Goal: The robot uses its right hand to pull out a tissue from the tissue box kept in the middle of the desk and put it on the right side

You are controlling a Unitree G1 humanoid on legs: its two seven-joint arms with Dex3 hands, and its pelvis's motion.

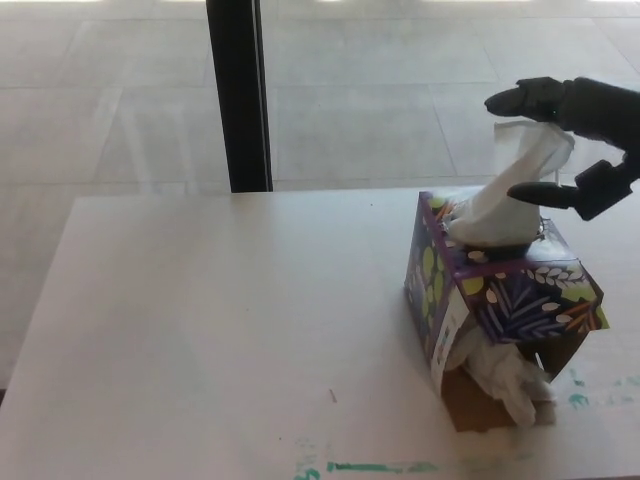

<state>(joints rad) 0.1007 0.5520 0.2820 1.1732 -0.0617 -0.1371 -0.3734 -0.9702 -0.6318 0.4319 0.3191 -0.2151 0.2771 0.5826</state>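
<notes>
The robot's right hand (575, 140) is reaching in with fingers spread around, not yet gripping, the tissue (505, 195) rising from the tissue box (500, 290) near the surface's (220, 330) right edge.

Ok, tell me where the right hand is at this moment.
In the head view the right hand is at the upper right, open, its fingers either side of the tissue standing up out of the tissue box.
</notes>
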